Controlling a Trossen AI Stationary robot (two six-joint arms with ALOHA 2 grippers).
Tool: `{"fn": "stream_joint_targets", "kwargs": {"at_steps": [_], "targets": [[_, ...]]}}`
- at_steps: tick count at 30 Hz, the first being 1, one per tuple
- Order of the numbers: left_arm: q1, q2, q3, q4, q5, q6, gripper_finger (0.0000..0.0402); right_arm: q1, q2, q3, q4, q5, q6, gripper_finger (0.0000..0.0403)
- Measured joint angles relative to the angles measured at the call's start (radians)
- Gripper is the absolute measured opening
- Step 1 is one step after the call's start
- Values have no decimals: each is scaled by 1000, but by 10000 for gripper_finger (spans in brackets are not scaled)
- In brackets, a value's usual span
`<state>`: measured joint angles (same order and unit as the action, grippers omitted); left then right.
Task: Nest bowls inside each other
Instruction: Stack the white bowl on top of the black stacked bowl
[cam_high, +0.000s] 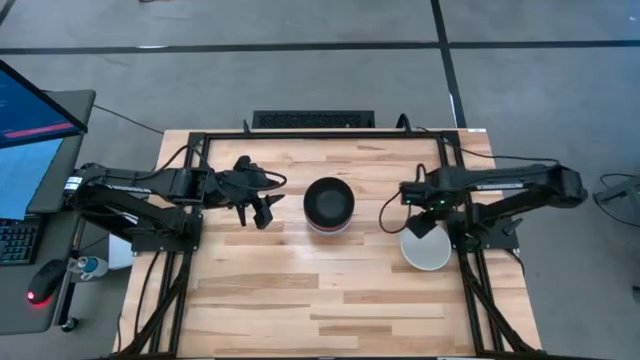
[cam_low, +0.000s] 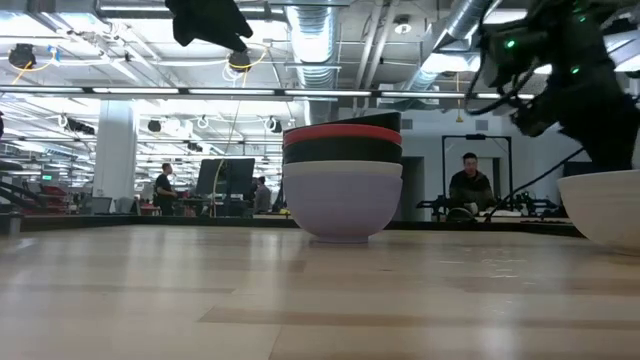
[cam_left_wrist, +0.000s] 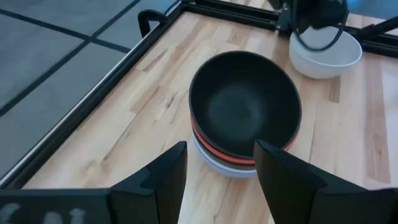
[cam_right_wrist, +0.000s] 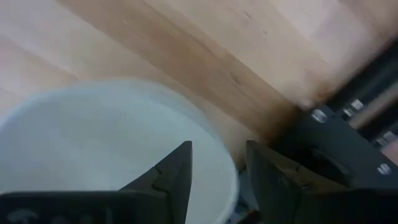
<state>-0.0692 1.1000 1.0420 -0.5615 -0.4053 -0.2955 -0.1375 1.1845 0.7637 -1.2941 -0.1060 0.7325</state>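
A stack of nested bowls (cam_high: 329, 205) stands mid-table on the foot of its pale lavender bottom bowl (cam_low: 343, 205). Above that bowl are a black rim, a red rim (cam_low: 340, 133) and a black bowl on top (cam_left_wrist: 245, 106). One white bowl (cam_high: 426, 250) stands alone near the table's right edge and also shows in the low view (cam_low: 605, 205). My left gripper (cam_high: 262, 210) is open and empty, raised left of the stack. My right gripper (cam_high: 420, 225) is open over the white bowl's far rim (cam_right_wrist: 217, 162), one finger to each side of it. I see no touch.
A black metal frame (cam_high: 320, 133) runs along the table's far, left and right edges, and its right rail passes close by the white bowl. Bare wood lies toward the near edge. People sit in the room beyond the table (cam_low: 470, 185).
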Motion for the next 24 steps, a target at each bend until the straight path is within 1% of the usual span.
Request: {"fn": "stream_joint_targets", "kwargs": {"at_steps": [5, 9, 14, 16, 19, 21, 23, 24], "targets": [[0, 0, 0, -11, 0, 2, 179, 0, 82, -1, 106, -45, -22, 173], [0, 0, 0, -43, -1, 3, 179, 1, 144, 0, 138, -65, -29, 173], [0, 0, 0, -96, -1, 4, 179, 39, 219, 0, 177, -106, -49, 171], [0, 0, 0, -118, -2, 5, 179, 55, 246, 0, 203, -111, -35, 163], [0, 0, 0, -137, -2, 21, 179, 70, 268, 0, 252, -114, 2, 127], [0, 0, 0, -144, -3, 28, 179, 73, 266, 0, 280, -123, 23, 86], [2, 0, 0, -149, -3, 29, 179, 68, 249, 12, 290, -138, 37, 37], [3, 0, 0, -153, -4, 30, 179, 63, 235, 24, 290, -140, 39, 20]]}}
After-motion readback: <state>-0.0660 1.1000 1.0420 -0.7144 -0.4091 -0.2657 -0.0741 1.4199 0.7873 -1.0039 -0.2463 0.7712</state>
